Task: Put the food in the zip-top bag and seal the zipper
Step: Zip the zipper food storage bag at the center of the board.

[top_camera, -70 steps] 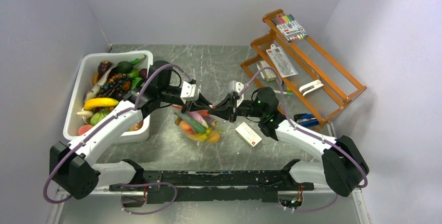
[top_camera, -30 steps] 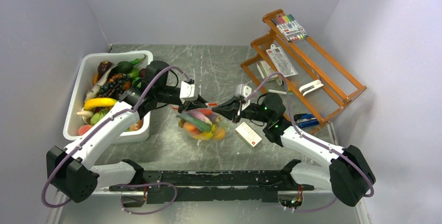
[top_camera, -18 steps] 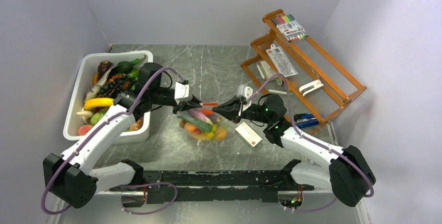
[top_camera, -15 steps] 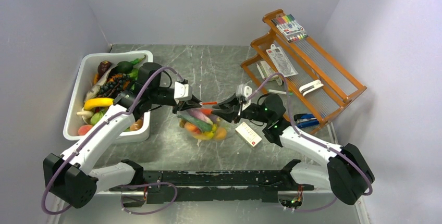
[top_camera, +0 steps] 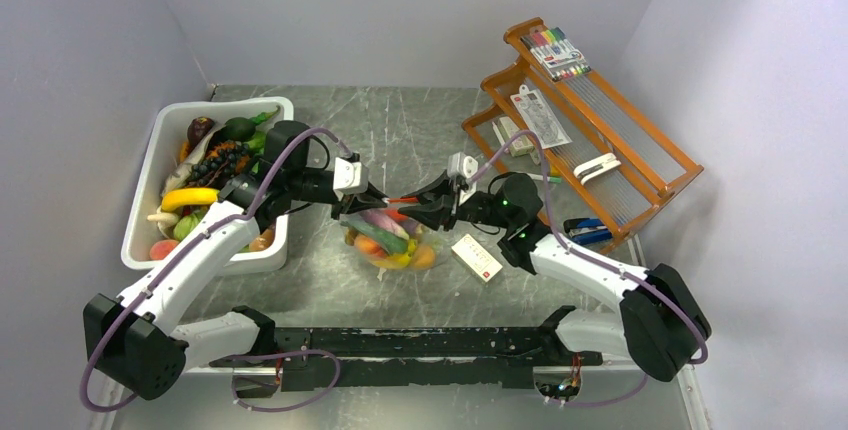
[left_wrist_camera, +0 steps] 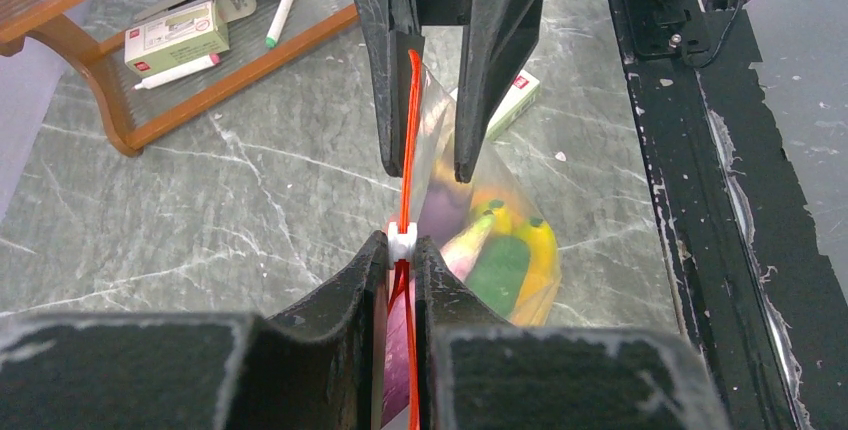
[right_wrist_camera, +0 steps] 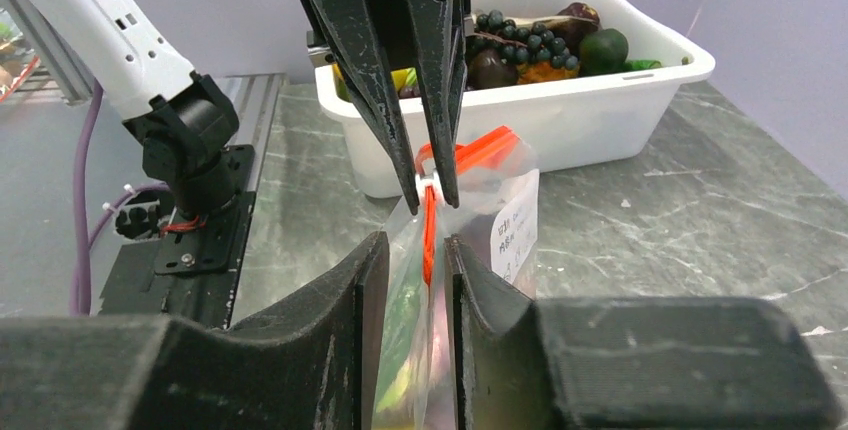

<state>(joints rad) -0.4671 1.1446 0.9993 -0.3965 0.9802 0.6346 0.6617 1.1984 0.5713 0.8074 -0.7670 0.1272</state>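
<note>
L fingers [left_wrist_camera: 358,285]: clenched on the white slider [left_wrist_camera: 401,241] of the zipper [left_wrist_camera: 410,120], tips pinching it from both sides. Posn same as 0.5 s ago. Vs 2.3 s ago they sit a bit further toward the tub side.

R fingers [right_wrist_camera: 352,290]: slightly parted, straddling the zipper just ahead of the L tips. Strip runs close along one finger, the other stands off it w/ clear film between, so not clamped. 1.0 s ago R tips were apart from L tips w/ a longer run of bare strip between. Now nearly tip to tip, only a short run of strip showing.

Zip-top bag [right_wrist_camera: 508,225]: hangs from the strip below both sets of fingers, lower part looks to rest on tabletop [top_camera: 400,120]. Approx same spot as before.

Food [left_wrist_camera: 497,272] inside the bag: green, yellow, orange, pink pcs, below the fingers.

White tub [right_wrist_camera: 560,135] behind L fingers, still heaped w/ produce. Small white/red box [top_camera: 476,257] beside R forearm, not moved. Wooden rack [top_camera: 600,165] well beyond R wrist, unchanged.
</note>
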